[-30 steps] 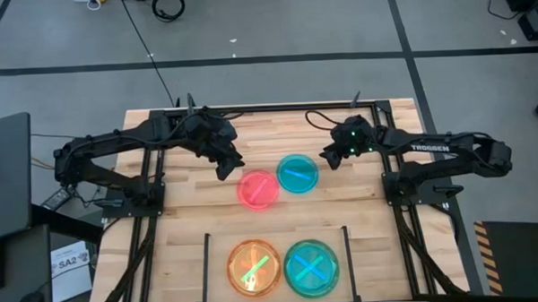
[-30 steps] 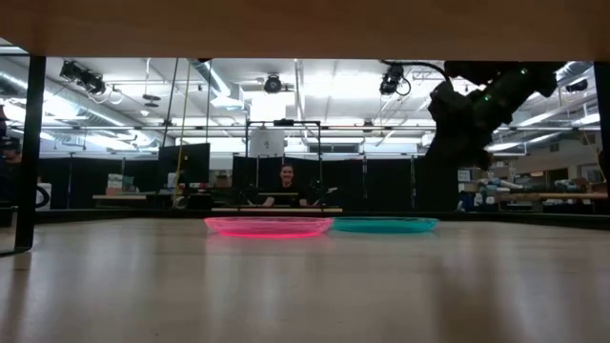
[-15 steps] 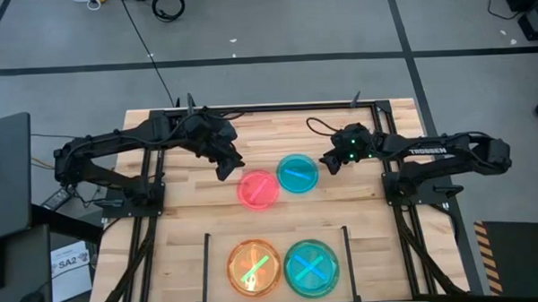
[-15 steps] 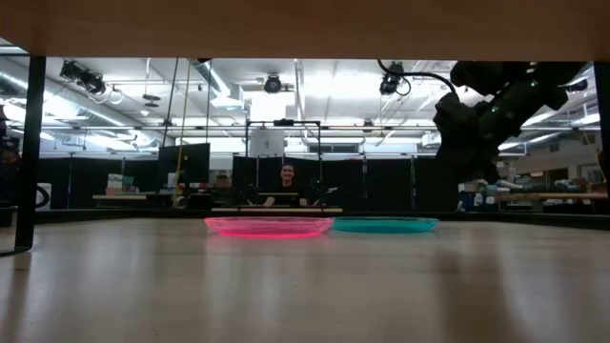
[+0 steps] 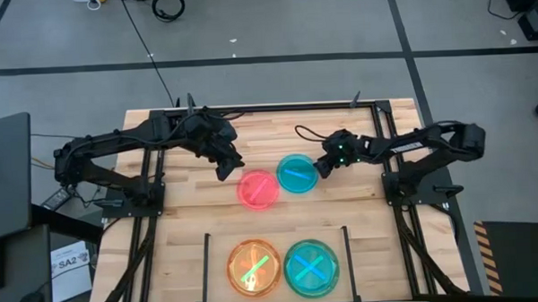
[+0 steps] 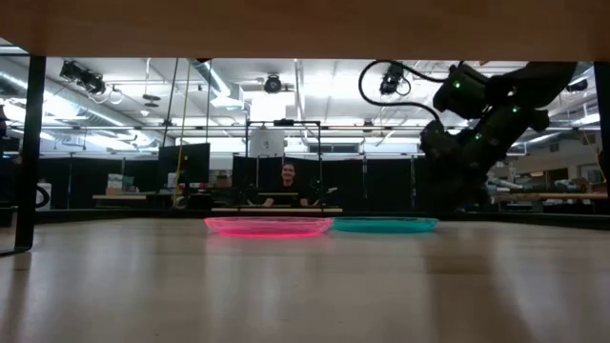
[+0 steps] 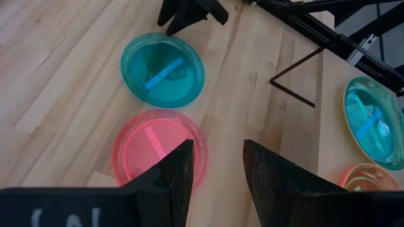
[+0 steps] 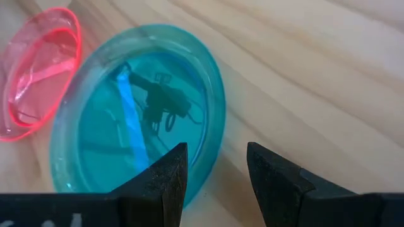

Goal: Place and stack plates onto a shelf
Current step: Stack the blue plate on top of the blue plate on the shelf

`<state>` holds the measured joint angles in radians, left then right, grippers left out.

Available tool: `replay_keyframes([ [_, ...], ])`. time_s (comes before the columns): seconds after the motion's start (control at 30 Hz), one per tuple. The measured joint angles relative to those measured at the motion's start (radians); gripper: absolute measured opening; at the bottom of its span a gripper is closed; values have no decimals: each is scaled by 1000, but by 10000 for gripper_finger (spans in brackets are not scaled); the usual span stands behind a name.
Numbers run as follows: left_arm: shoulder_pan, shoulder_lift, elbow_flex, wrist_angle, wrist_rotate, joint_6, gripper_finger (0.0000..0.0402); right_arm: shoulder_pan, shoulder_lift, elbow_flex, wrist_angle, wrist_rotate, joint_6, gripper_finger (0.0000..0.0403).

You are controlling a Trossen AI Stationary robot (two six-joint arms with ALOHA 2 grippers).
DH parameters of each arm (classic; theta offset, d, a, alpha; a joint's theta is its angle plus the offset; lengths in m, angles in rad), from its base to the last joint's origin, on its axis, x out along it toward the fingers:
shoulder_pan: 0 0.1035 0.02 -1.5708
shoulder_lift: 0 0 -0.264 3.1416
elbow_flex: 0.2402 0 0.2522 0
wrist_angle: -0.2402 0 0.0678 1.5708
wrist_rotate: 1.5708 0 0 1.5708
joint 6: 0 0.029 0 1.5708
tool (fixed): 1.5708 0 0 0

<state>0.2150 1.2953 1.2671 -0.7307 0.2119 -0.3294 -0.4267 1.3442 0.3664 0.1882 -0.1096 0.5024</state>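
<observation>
Cyan plate (image 8: pixel 136 110) just ahead of my right gripper (image 8: pixel 214 170) — fingers apart, empty, lined up w/ rim for pickup.

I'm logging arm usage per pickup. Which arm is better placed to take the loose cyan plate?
Probably the right. The right gripper is open at the cyan plate's rim, its fingers just short of the edge. The left gripper hovers open nearer the pink plate.
</observation>
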Motion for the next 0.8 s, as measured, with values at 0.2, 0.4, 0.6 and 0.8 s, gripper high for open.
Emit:
replay_keyframes([
  [0.2, 0, 0, 0, 0, 0, 0, 144, 0, 94, 2, 70, -8, 0, 170],
  [0.4, 0, 0, 0, 0, 0, 0, 144, 1, 155, 3, 161, -38, 0, 169],
  [0.6, 0, 0, 0, 1, 0, 0, 144, 1, 182, 4, 186, -38, 24, 148],
  [0.8, 0, 0, 0, 0, 0, 1, 144, 1, 189, 3, 184, -29, 26, 104],
])
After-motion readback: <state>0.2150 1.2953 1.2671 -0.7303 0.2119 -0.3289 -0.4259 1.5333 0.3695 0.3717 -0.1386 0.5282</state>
